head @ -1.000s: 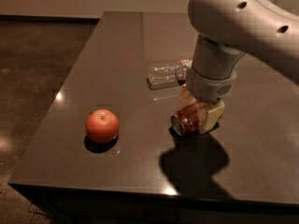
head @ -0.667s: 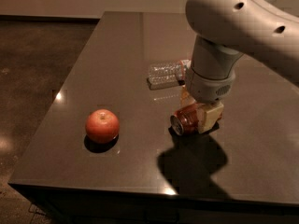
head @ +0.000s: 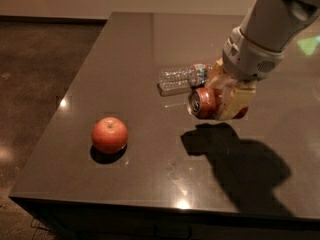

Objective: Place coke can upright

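Up comes the tool (head: 221, 100), clamped on the coke can (head: 202, 103), lifted off the table (head: 125, 59), its top facing nine o'clock, so tipping upright and setting down remain.

Red coke can (head: 202, 103), sideways, silver top leftward, gripper (head: 221, 100) clasped around it

Dimly and warmly lit from overhead. Caught small bright glints on the glossy counter (head: 125, 49), near its left edge and its front edge. Threw a broad dark shadow (head: 240, 159) across the counter, below and right of the gripper (head: 220, 101), right of centre above the surface, fingers clamped on the coke can (head: 202, 102). Laid a short dark patch under the apple (head: 109, 134). Picked out a pale green reflection (head: 310, 44) at the far right. Left the floor (head: 35, 59) murky
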`<state>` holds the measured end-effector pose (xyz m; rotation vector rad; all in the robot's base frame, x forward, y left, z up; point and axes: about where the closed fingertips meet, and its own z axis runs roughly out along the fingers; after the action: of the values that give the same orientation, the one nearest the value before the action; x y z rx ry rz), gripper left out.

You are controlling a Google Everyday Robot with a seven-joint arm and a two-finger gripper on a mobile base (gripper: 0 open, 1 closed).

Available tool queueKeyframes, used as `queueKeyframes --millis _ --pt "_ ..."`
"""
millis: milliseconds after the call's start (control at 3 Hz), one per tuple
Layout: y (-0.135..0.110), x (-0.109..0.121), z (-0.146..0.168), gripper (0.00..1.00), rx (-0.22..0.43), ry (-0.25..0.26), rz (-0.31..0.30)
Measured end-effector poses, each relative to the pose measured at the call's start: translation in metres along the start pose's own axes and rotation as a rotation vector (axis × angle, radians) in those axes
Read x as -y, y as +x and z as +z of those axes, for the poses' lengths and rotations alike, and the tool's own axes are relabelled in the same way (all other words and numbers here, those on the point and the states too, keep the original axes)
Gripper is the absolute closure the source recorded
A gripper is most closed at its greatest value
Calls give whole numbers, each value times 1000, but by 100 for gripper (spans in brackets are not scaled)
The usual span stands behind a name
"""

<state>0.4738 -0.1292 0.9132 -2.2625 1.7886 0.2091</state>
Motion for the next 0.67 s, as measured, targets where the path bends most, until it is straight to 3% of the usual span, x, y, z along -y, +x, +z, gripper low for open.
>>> queueKeyframes --millis 333,667 --pt "-21 -5 -21 100 222 24 74" --pt "-32 -12 -27 100 369 32 125"
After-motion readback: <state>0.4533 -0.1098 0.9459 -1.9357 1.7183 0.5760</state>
